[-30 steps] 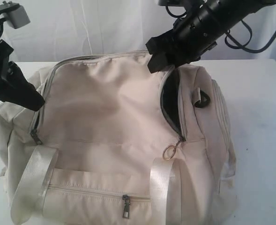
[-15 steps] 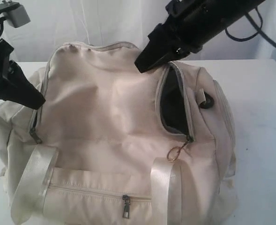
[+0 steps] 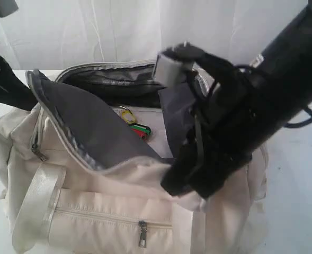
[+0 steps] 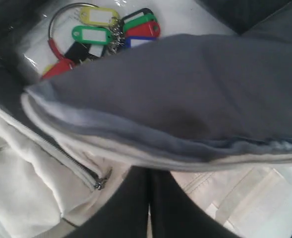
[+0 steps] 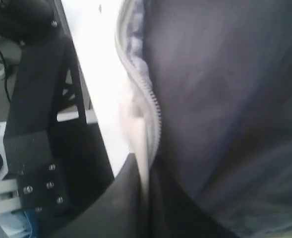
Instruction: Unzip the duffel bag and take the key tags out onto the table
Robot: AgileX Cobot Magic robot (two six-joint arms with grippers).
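The cream duffel bag [image 3: 103,211] lies on the white table [image 3: 299,174] with its top flap [image 3: 92,127] thrown open toward the front, dark grey lining up. Inside, the key tags [image 3: 137,127] lie on the bag's pale floor; red, green, yellow, blue and black tags on a metal ring [image 4: 103,34]. My right gripper [image 3: 179,185] is shut on the flap's cream zip edge [image 5: 146,161]. The left gripper [image 4: 149,169] is shut, its tips tucked under the flap's edge at the bag's left end. In the exterior view both arms show.
A pale webbing strap [image 3: 36,206] and the front pocket's zip pull [image 3: 142,233] are at the bag's front. The right arm crosses over the bag's right half. A white curtain hangs behind. Bare table shows right of the bag.
The right gripper has dragged the flap's edge forward and down, folding the top open. The grey lining and the key tags now show. The left arm has hardly moved.
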